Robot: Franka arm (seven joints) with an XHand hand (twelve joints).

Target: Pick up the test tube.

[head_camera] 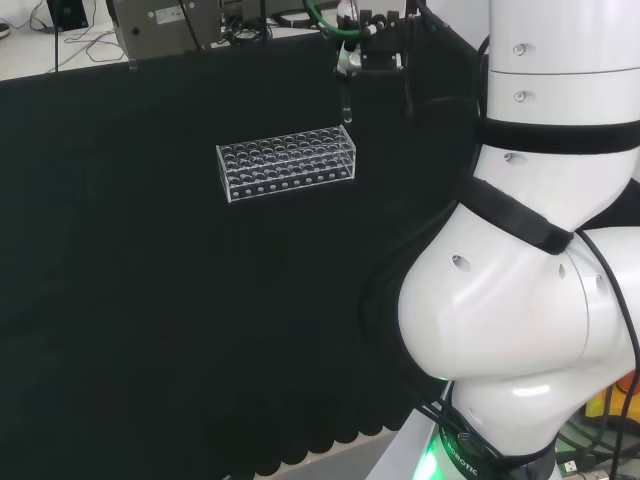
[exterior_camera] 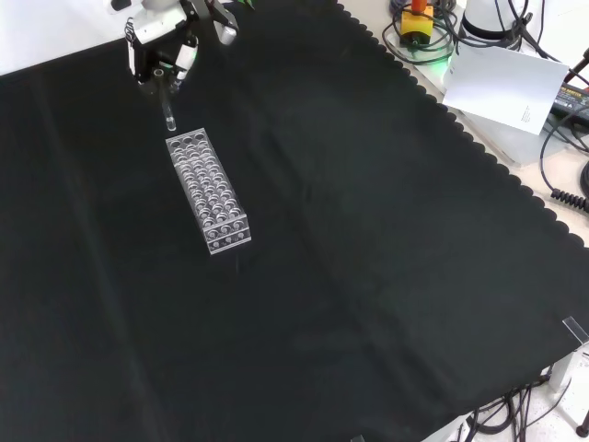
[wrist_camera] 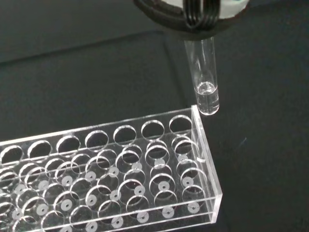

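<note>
A clear test tube with a little clear liquid at its rounded bottom hangs upright, its top pinched in the black and white hand. The tube's tip floats just above and beyond the end corner of a clear plastic rack with many round holes. In the front view the hand is at the top left with the tube pointing down toward the rack's far end. In the head view the hand holds the tube above the right end of the rack.
Black cloth covers the bench around the rack. The arm's big white links stand at the right of the head view. Cables and a paper sheet lie past the cloth's scalloped edge in the front view.
</note>
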